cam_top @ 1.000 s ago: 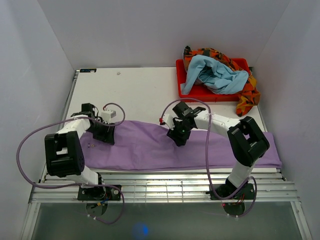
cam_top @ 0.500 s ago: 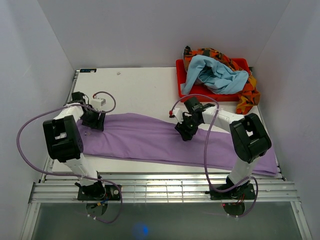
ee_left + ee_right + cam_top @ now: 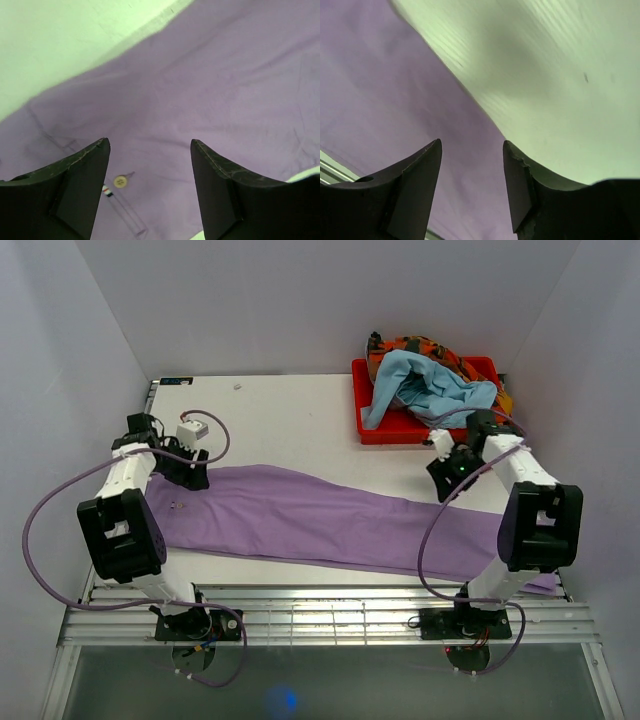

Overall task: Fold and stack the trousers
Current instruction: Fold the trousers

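The trousers (image 3: 330, 525) lie flat, folded lengthwise, beneath my left gripper (image 3: 148, 145) and right gripper (image 3: 471, 145); both gape empty; folding already begun.

You are holding your left arm (image 3: 128, 475) stretched toward the far left, left fingers (image 3: 75, 190) spread and gripping nothing. Your right arm (image 3: 503, 462) is angling far right, right fingers (image 3: 412, 187) likewise parted.

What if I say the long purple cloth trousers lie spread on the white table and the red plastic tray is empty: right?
No. The red plastic tray holds a light blue cloth and an orange patterned cloth, as the top external view shows. The long purple cloth trousers do lie spread on the white table.
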Motion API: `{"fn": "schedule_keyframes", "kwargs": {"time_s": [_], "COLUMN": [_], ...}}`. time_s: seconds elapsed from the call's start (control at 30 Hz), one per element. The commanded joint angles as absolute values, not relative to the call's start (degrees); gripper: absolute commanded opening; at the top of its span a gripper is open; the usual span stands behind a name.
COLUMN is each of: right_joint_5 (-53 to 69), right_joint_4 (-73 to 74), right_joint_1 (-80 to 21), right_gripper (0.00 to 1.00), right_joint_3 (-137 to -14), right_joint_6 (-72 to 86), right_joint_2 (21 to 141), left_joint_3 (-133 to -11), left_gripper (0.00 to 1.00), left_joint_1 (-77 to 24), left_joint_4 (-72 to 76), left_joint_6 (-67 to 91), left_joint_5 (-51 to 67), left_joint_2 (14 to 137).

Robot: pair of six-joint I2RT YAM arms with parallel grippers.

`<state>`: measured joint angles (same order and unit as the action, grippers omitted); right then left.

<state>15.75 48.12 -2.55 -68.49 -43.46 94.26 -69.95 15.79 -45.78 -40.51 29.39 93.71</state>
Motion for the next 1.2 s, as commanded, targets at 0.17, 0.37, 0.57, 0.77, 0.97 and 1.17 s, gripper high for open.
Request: {"fn": "schedule_keyframes", "kwargs": {"time_s": [0.17, 0.37, 0.57, 0.77, 0.97, 1.17], "right_joint_5": [7.4, 0.3, -2.6, 4.8, 10.5, 9.8], "right_joint_4": [52.9, 42.8, 38.3, 42.8, 47.6, 47.6], "right_joint_1": [12.7, 13.7, 13.4, 11.7, 14.0, 25.2], "right_gripper": [0.37, 0.34, 0.34, 0.45, 0.70, 0.80], "right_joint_3": [-57.8, -50.9, -63.0, -74.2, -75.8, -75.0], "right_joint_6": [-53.5, -53.4, -49.8, -47.6, -42.6, -40.3], "right_joint_2": [89.8, 94.0, 109.0, 111.6, 102.1, 97.2], "left_joint_3": [-59.2, -57.5, -59.7, -65.2, -65.7, -64.2], "left_gripper": [0.73, 0.70, 0.72, 0.72, 0.72, 0.72], "left_joint_1": [16.0, 17.6, 21.5, 25.5, 25.8, 26.3], "left_joint_4": [-41.1, -37.0, -32.0, -32.1, -31.8, -30.1], "left_joint_6": [-35.0, -29.0, -23.6, -22.7, -23.6, -24.6], "left_joint_5": [29.5, 25.1, 16.5, 14.9, 14.1, 11.3], "left_joint_2": [91.5, 94.7, 101.3, 106.0, 105.9, 104.9]}}
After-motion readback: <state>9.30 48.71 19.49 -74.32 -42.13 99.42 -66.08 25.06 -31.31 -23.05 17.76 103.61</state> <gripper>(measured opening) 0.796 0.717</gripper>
